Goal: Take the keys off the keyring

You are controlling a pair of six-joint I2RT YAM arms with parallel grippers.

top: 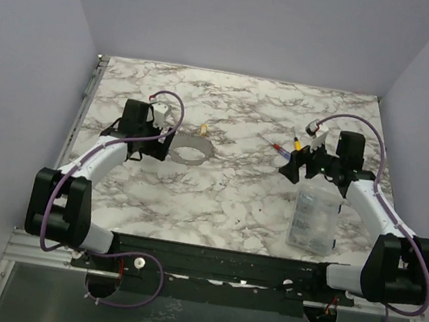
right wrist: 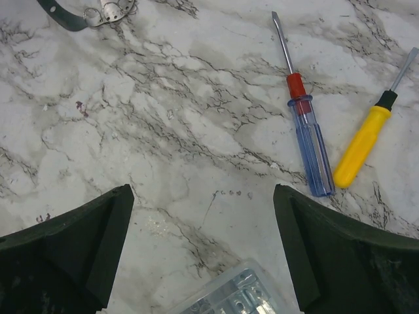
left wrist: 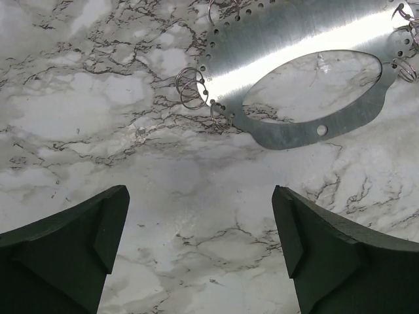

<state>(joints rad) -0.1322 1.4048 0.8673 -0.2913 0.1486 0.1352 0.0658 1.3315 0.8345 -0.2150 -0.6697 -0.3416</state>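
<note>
The keyring (top: pixel 189 151) is a flat grey metal hoop with a wide tab, lying on the marble table left of centre. A tiny yellow key (top: pixel 202 130) sits at its far edge. In the left wrist view the keyring (left wrist: pixel 288 39) shows a perforated rim with small wire rings (left wrist: pixel 191 88) hanging from it; the key is out of that view. My left gripper (top: pixel 162 138) (left wrist: pixel 200 252) is open and empty, just short of the hoop's left side. My right gripper (top: pixel 294 170) (right wrist: pixel 203 255) is open and empty, well to the right. An edge of the keyring (right wrist: pixel 82 18) shows in the right wrist view.
A red-and-blue screwdriver (right wrist: pixel 308 137) and a yellow-handled screwdriver (right wrist: pixel 363 147) lie ahead of the right gripper, also in the top view (top: pixel 283 150). A clear plastic box (top: pixel 313 217) (right wrist: pixel 232 297) of small metal parts lies just beneath the right gripper.
</note>
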